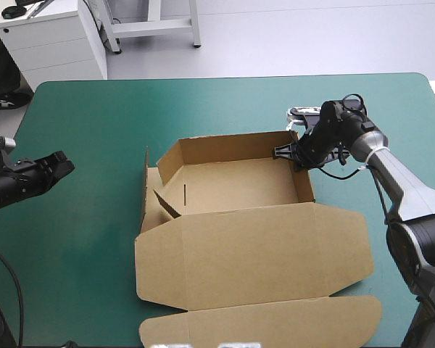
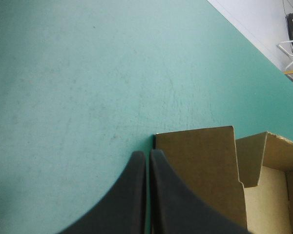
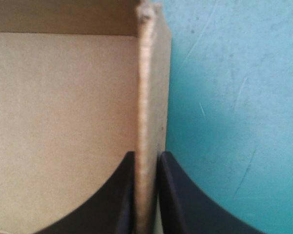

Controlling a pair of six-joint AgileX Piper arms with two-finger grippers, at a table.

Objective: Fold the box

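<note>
The brown box (image 1: 239,188) sits mid-table as an open tray with raised back and side walls; its wide lid (image 1: 254,254) lies flat toward the near edge. My right gripper (image 1: 296,154) straddles the box's right wall (image 3: 145,97), slightly open, one black finger inside the tray, one outside. My left gripper (image 1: 58,165) hovers over the teal-green cover left of the box, shut with nothing in it. In the left wrist view the left gripper (image 2: 147,155) points at the box's left flap (image 2: 200,165), just ahead of it.
The teal-green table (image 1: 87,116) stretches bare around the box. A white cabinet (image 1: 51,40) stands beyond the far left corner. The lid's front flap (image 1: 275,322) reaches the table's near edge.
</note>
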